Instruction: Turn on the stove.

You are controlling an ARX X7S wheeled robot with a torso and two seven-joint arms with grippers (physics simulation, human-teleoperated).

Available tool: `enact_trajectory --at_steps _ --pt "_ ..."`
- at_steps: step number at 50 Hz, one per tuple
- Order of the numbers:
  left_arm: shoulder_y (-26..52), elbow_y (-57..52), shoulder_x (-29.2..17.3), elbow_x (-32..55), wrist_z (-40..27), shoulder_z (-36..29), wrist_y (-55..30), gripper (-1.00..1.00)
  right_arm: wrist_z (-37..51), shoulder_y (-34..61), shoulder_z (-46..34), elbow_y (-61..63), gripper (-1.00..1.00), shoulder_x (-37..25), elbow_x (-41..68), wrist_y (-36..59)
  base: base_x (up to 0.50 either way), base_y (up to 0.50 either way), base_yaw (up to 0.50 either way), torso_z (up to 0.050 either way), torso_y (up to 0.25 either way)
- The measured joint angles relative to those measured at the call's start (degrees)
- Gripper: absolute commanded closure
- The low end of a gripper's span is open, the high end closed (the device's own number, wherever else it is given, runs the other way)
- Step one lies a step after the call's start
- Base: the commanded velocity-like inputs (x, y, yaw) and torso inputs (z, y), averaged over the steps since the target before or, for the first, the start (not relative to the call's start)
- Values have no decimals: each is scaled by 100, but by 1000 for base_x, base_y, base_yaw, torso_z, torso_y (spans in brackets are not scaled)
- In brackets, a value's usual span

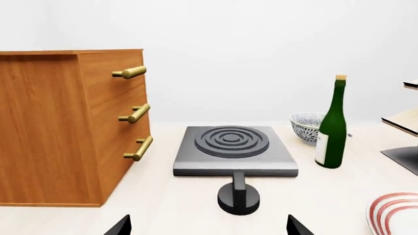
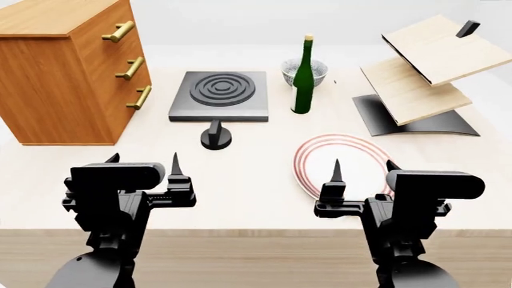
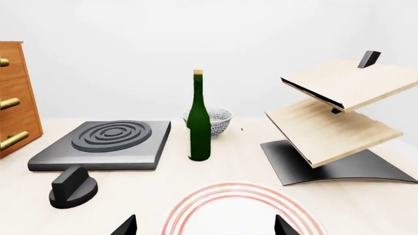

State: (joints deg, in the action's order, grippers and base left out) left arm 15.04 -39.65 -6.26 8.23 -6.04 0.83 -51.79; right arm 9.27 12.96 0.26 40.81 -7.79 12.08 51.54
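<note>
The stove [image 2: 217, 96] is a flat dark grey slab with a ringed round burner, lying at the middle back of the table. Its small black round knob [image 2: 216, 136] stands on the table just in front of the slab. Both show in the left wrist view, stove [image 1: 235, 151] and knob [image 1: 239, 195], and in the right wrist view, stove [image 3: 104, 144] and knob [image 3: 72, 186]. My left gripper [image 2: 144, 165] is open and empty, short of the knob and a little to its left. My right gripper [image 2: 364, 169] is open and empty over the near edge of the plate.
A wooden drawer cabinet [image 2: 68, 72] with brass handles stands left of the stove. A green bottle [image 2: 303, 75] and a patterned bowl [image 2: 317, 71] stand right of it. A red-ringed white plate [image 2: 320, 157] lies front right. A tilted two-board wooden rack [image 2: 424, 78] stands at the back right.
</note>
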Motion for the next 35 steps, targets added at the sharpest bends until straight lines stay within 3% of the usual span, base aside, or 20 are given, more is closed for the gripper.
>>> enact_trajectory --at_steps 27,35 --pt "-33 -23 -115 149 -116 21 116 -100 42 50 44 184 -100 -62 274 107 498 0 0 0 0" --pt "-43 67 -149 170 -135 -14 223 -100 100 29 13 159 -100 -97 260 53 43 0 0 0 2"
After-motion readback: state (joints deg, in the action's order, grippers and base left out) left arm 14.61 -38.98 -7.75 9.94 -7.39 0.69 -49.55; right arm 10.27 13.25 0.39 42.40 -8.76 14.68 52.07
